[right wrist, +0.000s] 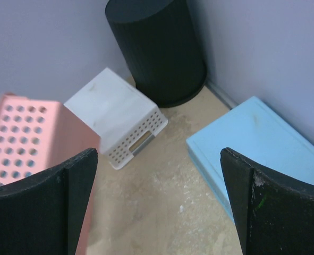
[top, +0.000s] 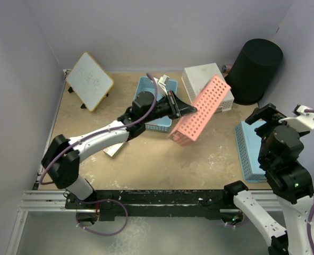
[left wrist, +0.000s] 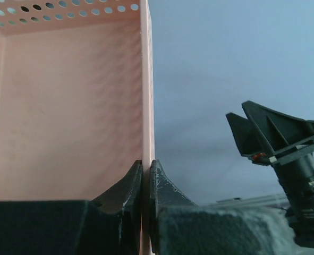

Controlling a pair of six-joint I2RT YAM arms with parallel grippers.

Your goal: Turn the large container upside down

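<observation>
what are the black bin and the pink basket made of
Tall round black wastebasket: likely plastic, matte, with fine vertical ribs moulded in. Pink rectangular perforated basket: also looks plastic, smooth, thin walls with regular rows of round holes.

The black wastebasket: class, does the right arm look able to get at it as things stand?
Probably yes. The right gripper, fingers open, faces the black wastebasket over bare table, between the white basket and blue basket.
</observation>
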